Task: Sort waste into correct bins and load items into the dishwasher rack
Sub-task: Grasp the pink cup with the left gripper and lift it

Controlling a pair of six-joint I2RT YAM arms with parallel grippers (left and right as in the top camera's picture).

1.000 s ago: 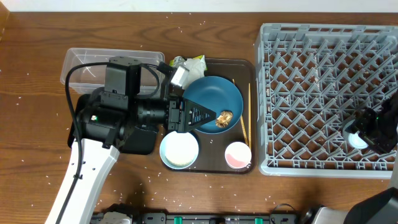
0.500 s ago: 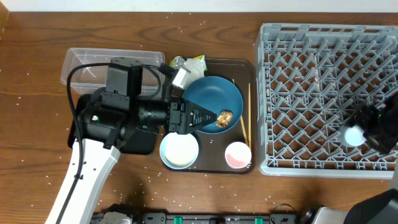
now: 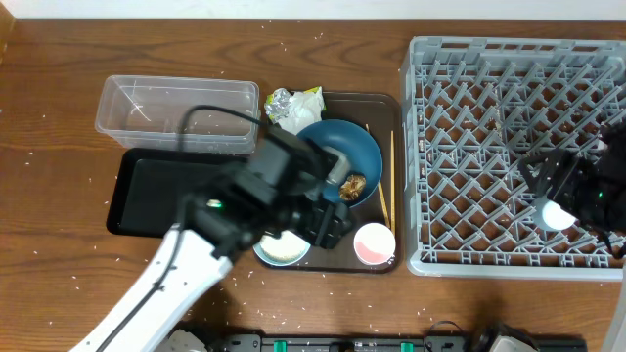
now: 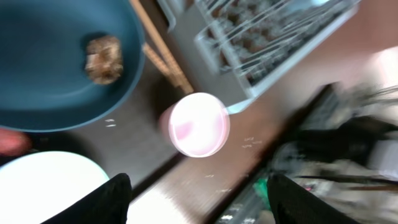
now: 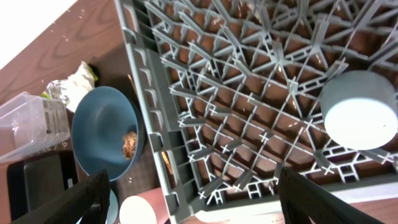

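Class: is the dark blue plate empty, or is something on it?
Not empty. A brown food scrap lies on the dark blue plate, clear in the overhead and left wrist views.

table (image 3: 59, 98): grained wood, satin; rack (image 3: 509, 45): matt grey plastic; tub (image 3: 176, 86): clear glossy plastic; foil ball (image 3: 281, 100): crinkled shiny metal

Rack (image 3: 509, 156): grey, right | light-blue cup (image 5: 359, 109): in its near-right cells | blue plate (image 3: 362, 156): centre, carrying brown scrap (image 3: 354, 183) | pink cup (image 3: 374, 242): upright, near side of plate | chopsticks (image 3: 391, 171): right of plate | clear tub (image 3: 176, 108): far left | black tray (image 3: 156, 191): nearer, just beside tub
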